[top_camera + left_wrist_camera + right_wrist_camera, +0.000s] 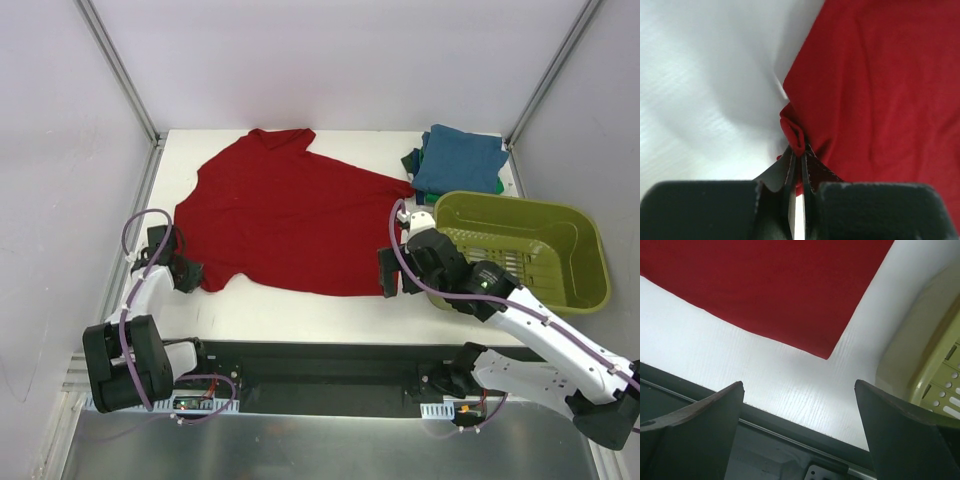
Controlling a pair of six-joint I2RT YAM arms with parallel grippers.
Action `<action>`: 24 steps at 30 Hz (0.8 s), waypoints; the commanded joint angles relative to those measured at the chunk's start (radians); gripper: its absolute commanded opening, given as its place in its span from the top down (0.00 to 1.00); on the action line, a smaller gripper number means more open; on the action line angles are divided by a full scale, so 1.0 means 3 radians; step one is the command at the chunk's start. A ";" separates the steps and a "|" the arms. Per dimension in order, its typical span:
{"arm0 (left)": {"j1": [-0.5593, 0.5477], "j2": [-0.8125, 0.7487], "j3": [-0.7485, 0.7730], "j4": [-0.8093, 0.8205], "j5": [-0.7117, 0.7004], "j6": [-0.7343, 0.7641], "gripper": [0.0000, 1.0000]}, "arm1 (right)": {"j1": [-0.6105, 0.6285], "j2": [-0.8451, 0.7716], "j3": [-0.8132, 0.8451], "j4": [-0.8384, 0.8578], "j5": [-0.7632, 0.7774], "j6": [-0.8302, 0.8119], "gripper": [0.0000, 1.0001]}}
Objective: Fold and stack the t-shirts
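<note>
Dark red t-shirt [285, 215] spread flat, one corner bunched in the left gripper's [799, 156] pinch, with folded teal-blue and green t-shirts [458, 160] stacked beyond the right gripper [400, 275].

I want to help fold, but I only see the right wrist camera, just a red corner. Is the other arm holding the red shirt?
Observer: Yes, the left jaws are shut on a pinched fold at the near-left corner of the red shirt.
Operator: Any other shirts?
Observer: A folded stack, teal-blue on top, green beneath, lies at the far right of the table.
Operator: What's the greenish thing beside me?
Observer: An olive-green basket, standing just nearer than that stack.
</note>
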 commanded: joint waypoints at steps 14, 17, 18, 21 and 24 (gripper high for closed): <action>-0.0637 0.1639 0.2032 -0.0145 0.0193 0.0162 0.97 | -0.0151 0.0174 -0.0195 0.0162 0.0173 -0.0308 0.03; -0.0723 0.2065 0.2473 -0.0191 0.0312 0.0300 0.91 | -0.0284 0.0291 -0.0175 0.0223 0.0020 -0.0354 0.03; -0.0744 0.2172 0.2630 -0.0231 0.0317 0.0341 0.85 | -0.0325 0.0332 -0.0144 0.0228 -0.0036 -0.0369 0.03; -0.0780 0.2173 0.2749 -0.0278 0.0348 0.0444 0.44 | -0.0341 0.0429 -0.0098 0.0233 -0.0078 -0.0374 0.03; -0.0775 0.1985 0.2684 -0.0303 0.0210 0.0515 0.29 | -0.0346 0.0470 -0.0088 0.0239 -0.0144 -0.0344 0.03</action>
